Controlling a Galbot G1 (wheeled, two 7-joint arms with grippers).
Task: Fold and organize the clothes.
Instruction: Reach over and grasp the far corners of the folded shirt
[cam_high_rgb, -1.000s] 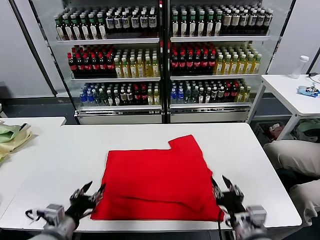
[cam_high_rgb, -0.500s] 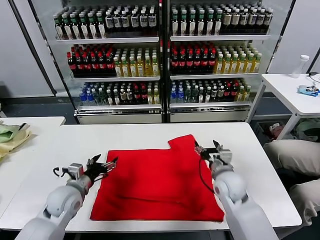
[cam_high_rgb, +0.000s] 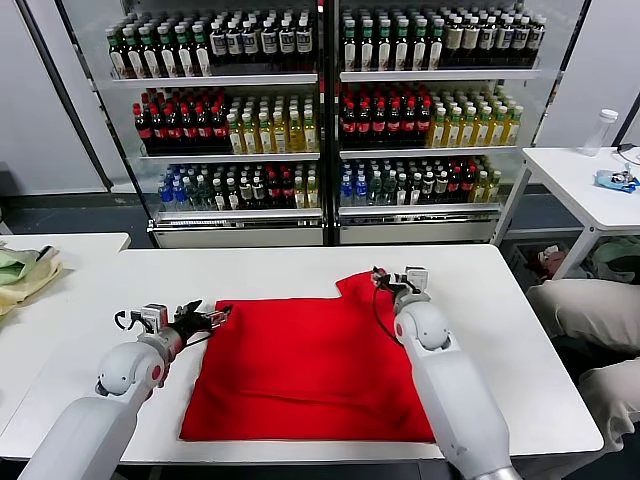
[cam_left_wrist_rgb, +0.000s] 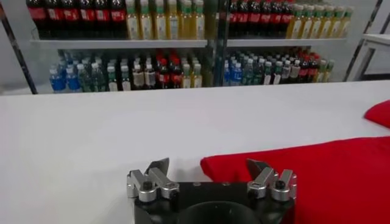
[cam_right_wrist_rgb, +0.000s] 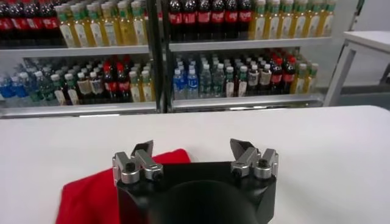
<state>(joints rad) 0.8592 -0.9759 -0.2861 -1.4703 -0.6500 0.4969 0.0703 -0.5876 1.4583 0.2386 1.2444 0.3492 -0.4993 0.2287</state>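
One of the clothes, a bright red T-shirt (cam_high_rgb: 310, 370), lies folded and plain side up on the white table (cam_high_rgb: 120, 300). A sleeve part sticks out at its far right corner. My left gripper (cam_high_rgb: 205, 320) hovers open at the shirt's far left corner. In the left wrist view the left gripper (cam_left_wrist_rgb: 207, 165) holds nothing, and the red cloth (cam_left_wrist_rgb: 317, 176) lies just beyond its jaws. My right gripper (cam_high_rgb: 392, 282) stands open over the far right sleeve. In the right wrist view the right gripper (cam_right_wrist_rgb: 192, 146) is empty, and the red cloth (cam_right_wrist_rgb: 91, 189) shows beside one finger.
Glass-fronted shelves of bottles (cam_high_rgb: 320, 120) stand behind the table. A second white table (cam_high_rgb: 590, 180) with a bottle stands at the back right. A person's beige trousers (cam_high_rgb: 590, 310) are close to the table's right edge. Green and yellow cloth (cam_high_rgb: 25, 270) lies on a table at left.
Both grippers have travelled from the shirt's near corners at the table's front edge to its far corners. The shirt now lies flatter.
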